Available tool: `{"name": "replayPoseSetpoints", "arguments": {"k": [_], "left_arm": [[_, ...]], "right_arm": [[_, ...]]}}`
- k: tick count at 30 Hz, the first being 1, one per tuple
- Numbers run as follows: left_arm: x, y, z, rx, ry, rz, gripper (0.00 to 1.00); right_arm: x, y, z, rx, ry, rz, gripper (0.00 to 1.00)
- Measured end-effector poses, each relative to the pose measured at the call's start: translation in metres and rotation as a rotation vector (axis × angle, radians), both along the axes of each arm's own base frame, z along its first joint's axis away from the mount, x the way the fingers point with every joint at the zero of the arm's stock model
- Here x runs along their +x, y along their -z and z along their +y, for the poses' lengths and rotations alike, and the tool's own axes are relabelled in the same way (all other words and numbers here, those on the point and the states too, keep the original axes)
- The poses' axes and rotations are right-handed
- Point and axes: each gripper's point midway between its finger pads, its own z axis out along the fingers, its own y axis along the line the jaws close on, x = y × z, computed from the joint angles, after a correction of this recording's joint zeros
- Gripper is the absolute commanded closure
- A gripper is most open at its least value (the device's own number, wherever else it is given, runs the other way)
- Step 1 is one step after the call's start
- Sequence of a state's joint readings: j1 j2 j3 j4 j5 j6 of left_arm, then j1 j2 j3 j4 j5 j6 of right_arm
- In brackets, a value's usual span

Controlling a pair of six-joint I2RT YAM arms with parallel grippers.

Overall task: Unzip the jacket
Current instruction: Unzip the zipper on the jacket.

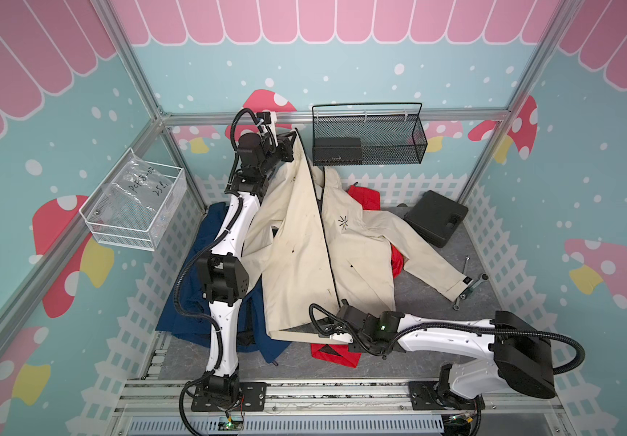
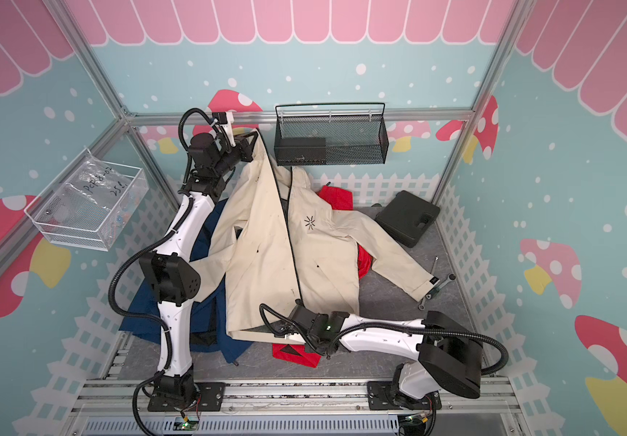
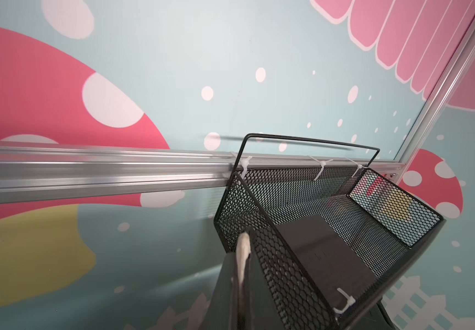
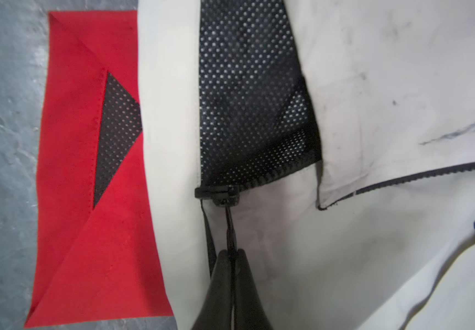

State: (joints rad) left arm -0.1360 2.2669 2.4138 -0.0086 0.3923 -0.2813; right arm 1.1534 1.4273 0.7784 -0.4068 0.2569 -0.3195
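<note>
1. Right wrist view: finds the slider [image 4: 219,195] down at the hem end of its tape, at the foot of the black mesh lining [image 4: 253,100]; judged as a zip run out to the bottom.
2. Sees the opposite zipper teeth [image 4: 416,177] lying well apart from that slider, with that panel's loose corner clear of it. Reads as both halves parted at the hem, so probably little left beyond letting go.
3. Cannot confirm from above that the halves are parted right up to the collar; partly hidden by the raised panel.
4. Finds the right gripper [image 4: 232,253] pinched tight on the pull cord [image 4: 229,225], low at the hem.
5. Finds the left gripper [image 1: 292,143] clamped on a fold of cream cloth at the collar end, held high just beside the black mesh basket [image 1: 414,145].
6. Places the jacket [image 1: 304,245] mid-table: one front panel drawn up taut from hem to collar, dark zip edge in a straight line, remainder spread on the grey table [image 1: 429,302] over a red garment [image 1: 366,198] and a blue garment [image 1: 210,226].
7. Looks cream, smudged with dark marks, small star-like logo on the chest, one sleeve stretched out near the black case [image 1: 434,217].
</note>
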Motion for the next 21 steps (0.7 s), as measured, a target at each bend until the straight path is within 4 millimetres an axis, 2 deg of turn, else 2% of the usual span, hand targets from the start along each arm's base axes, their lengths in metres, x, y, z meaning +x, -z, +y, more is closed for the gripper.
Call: {"name": "replayPoseSetpoints", "arguments": {"k": [2,3,5,7,8,9,11,15,17,19,21], "left_arm": [[-0.001,0.001,0.005,0.001,-0.007,0.003,1.0],[-0.001,0.003,0.006,0.001,-0.01,0.009,0.95],[-0.005,0.006,0.008,0.005,-0.012,0.018,0.67],[-0.009,0.01,0.01,0.007,-0.018,0.03,0.46],[-0.012,0.013,0.011,0.005,-0.022,0.037,0.4],[-0.016,0.016,0.012,0.008,-0.027,0.045,0.36],[-0.028,0.022,0.017,0.008,-0.047,0.061,0.3],[-0.064,0.042,0.03,-0.004,-0.097,0.126,0.27],[-0.086,0.052,0.037,-0.023,-0.123,0.175,0.29],[-0.11,0.062,0.044,-0.053,-0.145,0.245,0.36],[-0.13,0.073,0.048,-0.079,-0.162,0.323,0.39]], "right_arm": [[0.003,-0.001,-0.001,0.0,0.017,-0.013,0.99],[0.005,-0.002,-0.001,0.0,0.027,-0.022,0.93],[0.01,-0.005,-0.002,0.002,0.057,-0.044,0.68],[0.016,-0.01,0.001,0.005,0.076,-0.069,0.42],[0.02,-0.013,0.003,0.013,0.082,-0.078,0.26],[0.022,-0.017,0.006,0.024,0.089,-0.082,0.17],[0.03,-0.028,0.013,0.073,0.11,-0.08,0.08],[0.059,-0.066,0.018,0.283,0.196,-0.043,0.06],[0.084,-0.096,0.013,0.42,0.27,-0.03,0.06],[0.113,-0.129,0.007,0.555,0.339,-0.024,0.07],[0.138,-0.154,0.0,0.661,0.393,-0.009,0.08]]}}
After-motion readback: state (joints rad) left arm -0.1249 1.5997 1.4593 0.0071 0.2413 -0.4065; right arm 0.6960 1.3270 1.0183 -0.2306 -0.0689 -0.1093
